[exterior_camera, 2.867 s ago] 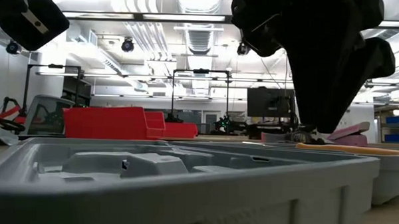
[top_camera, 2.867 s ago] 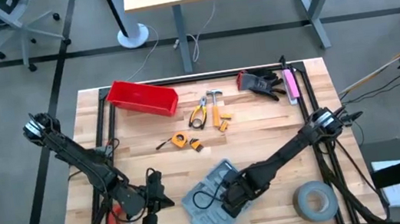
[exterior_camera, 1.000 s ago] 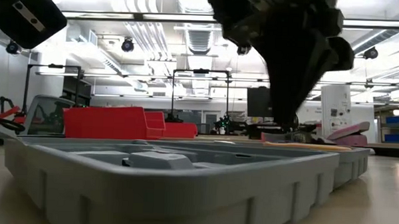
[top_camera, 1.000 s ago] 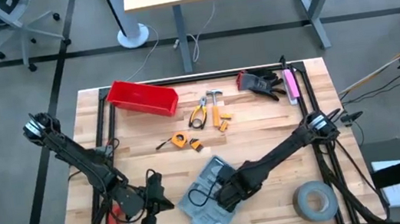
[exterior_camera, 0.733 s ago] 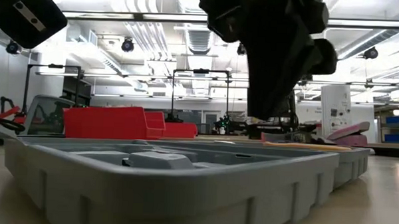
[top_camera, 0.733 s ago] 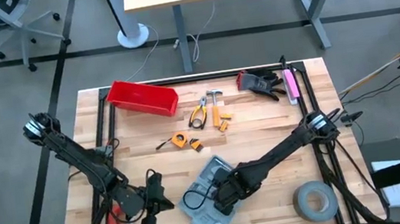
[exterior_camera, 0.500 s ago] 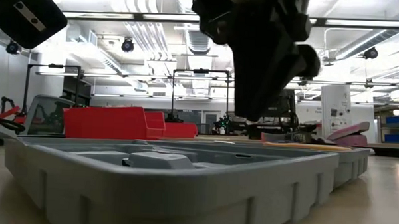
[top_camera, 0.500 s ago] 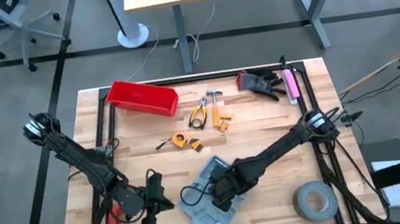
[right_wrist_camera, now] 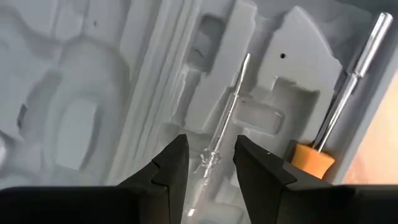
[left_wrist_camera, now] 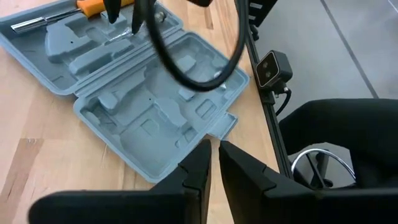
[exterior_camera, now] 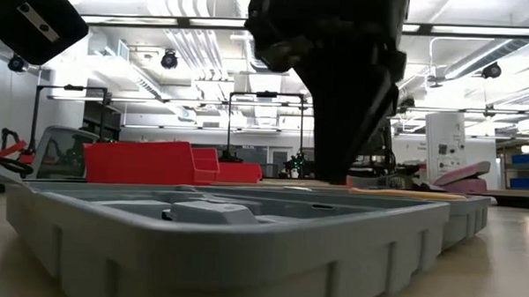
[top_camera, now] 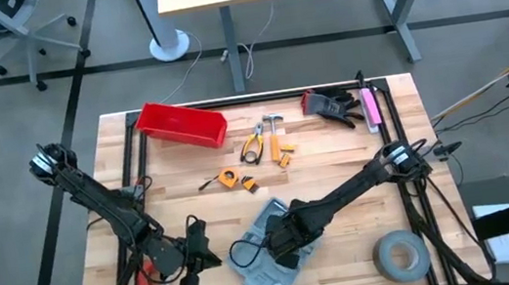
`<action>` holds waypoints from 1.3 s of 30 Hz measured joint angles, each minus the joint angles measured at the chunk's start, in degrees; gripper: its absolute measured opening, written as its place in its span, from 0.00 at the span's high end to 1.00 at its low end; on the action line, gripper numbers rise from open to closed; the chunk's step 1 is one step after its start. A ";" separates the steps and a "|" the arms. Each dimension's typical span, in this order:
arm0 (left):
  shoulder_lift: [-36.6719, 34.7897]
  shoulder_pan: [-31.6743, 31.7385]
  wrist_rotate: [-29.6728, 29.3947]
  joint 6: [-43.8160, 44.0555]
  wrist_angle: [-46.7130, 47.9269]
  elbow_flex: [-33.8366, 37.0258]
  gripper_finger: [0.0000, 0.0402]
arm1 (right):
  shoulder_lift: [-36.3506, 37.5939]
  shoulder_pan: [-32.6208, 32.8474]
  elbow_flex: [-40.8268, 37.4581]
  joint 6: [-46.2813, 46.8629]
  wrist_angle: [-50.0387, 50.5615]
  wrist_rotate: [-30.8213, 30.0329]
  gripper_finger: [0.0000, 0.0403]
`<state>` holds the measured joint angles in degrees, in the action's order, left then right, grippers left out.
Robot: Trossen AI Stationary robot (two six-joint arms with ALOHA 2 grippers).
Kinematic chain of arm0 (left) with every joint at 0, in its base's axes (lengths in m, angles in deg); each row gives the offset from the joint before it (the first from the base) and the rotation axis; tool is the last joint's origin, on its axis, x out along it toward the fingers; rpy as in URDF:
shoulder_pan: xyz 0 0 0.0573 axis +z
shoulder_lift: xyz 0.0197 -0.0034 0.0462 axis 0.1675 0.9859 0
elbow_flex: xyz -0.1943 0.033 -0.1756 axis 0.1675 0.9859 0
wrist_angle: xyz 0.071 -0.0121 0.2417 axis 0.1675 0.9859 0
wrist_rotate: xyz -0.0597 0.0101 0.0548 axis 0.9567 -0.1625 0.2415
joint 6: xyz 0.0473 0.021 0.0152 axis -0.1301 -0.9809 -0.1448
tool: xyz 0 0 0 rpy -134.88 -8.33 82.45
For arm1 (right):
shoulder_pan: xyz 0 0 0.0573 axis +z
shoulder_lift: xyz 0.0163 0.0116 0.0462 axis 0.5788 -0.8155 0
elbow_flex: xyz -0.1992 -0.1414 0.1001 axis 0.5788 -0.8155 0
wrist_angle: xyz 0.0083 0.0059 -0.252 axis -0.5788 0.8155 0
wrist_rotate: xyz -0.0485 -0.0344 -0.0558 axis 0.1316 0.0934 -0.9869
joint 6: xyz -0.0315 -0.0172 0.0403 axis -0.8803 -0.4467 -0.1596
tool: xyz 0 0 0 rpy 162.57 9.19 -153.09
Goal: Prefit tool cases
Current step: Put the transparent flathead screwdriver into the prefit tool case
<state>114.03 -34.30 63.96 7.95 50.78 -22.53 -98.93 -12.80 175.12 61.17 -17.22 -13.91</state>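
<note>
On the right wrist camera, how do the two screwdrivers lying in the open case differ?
The clear-handled screwdriver has a thin shaft; the orange-handled screwdriver has a thicker one. The clear-handled screwdriver lies in a recess toward the middle of the case, its handle between the parted fingers of the right tool; the orange-handled screwdriver lies along the case's edge, away from those fingers. Both rest in moulded recesses, roughly parallel.

In the low view, a big dark arm [exterior_camera: 338,72] hides the middle of the room, and we can see its fingertips. The flat grey-blue plastic tool case [exterior_camera: 243,245] is cut off at the bottom edge. From above, the little orange tools [top_camera: 280,149] are too small to name.
</note>
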 joint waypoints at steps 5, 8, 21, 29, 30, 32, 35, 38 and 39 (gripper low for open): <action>-0.02 0.00 0.01 0.15 0.07 0.00 0.90 | 0.10 -0.13 -0.35 -4.01 0.25 0.06 0.74; -0.04 0.00 0.02 0.17 0.05 0.00 0.90 | 0.09 -0.48 -0.38 -3.20 -0.07 1.14 0.76; -0.04 0.00 0.02 0.20 0.03 0.00 0.90 | 0.11 -0.88 -2.10 -3.78 -2.14 1.50 0.76; -0.07 -0.02 0.10 0.46 0.00 0.00 0.90 | -2.11 -2.01 -5.84 -5.29 -7.80 3.31 0.77; -0.07 -0.04 0.35 0.66 -0.01 0.00 0.90 | -2.46 -2.08 -5.82 -5.60 -8.41 3.83 0.77; -0.11 -0.11 0.50 0.88 0.01 0.00 0.90 | -3.18 -2.06 -5.69 -5.72 -9.10 3.96 0.79; -0.11 -0.24 0.50 1.07 -0.02 0.00 0.91 | -3.33 -2.05 -5.74 -5.51 -9.26 4.08 0.84; -0.11 -0.24 0.50 1.07 -0.02 0.00 0.91 | -3.43 -2.01 -5.32 -5.37 -9.35 4.37 0.93; -0.13 -0.24 0.50 1.07 -0.04 0.00 0.91 | -3.53 -1.99 -5.01 -5.06 -9.35 4.50 0.96</action>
<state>113.90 -34.54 64.47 9.02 50.74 -22.53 -102.46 -14.79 170.11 56.11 -26.57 -9.41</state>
